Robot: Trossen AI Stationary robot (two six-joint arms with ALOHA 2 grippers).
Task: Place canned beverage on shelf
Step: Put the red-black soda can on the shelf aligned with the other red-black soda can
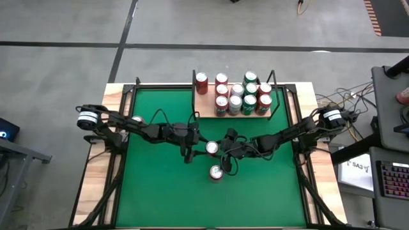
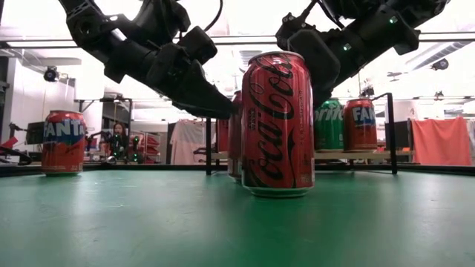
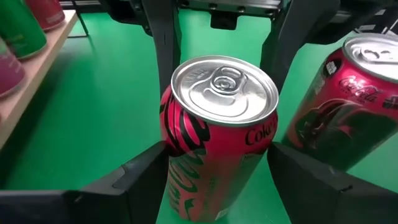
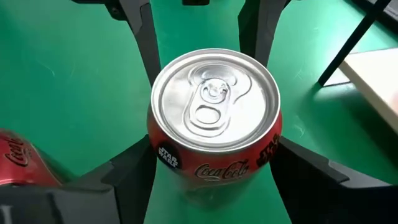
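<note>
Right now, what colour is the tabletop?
Green, clearest in the high view.

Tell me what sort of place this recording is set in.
Probably a robotics lab or workshop: a bare grey concrete floor with taped lines, a green felt test table on a wooden frame, and a side desk with a keyboard and loose cables.

Under the jaws: green felt worktop [image 1: 160, 191], edged with pale wood [image 1: 96, 185]. All around, well apart from the jaws: grey floor [image 1: 64, 25], crossed by dark lines. Off the worktop, out beyond the right arm's jaws: tangle of cables [image 1: 335, 102], white sheet [image 1: 358, 167], keyboard [image 1: 391, 182]. In the room far behind the jaws: seated person [image 2: 117, 139], orange cloth [image 2: 441, 141], ceiling lamp [image 2: 50, 74].
</note>
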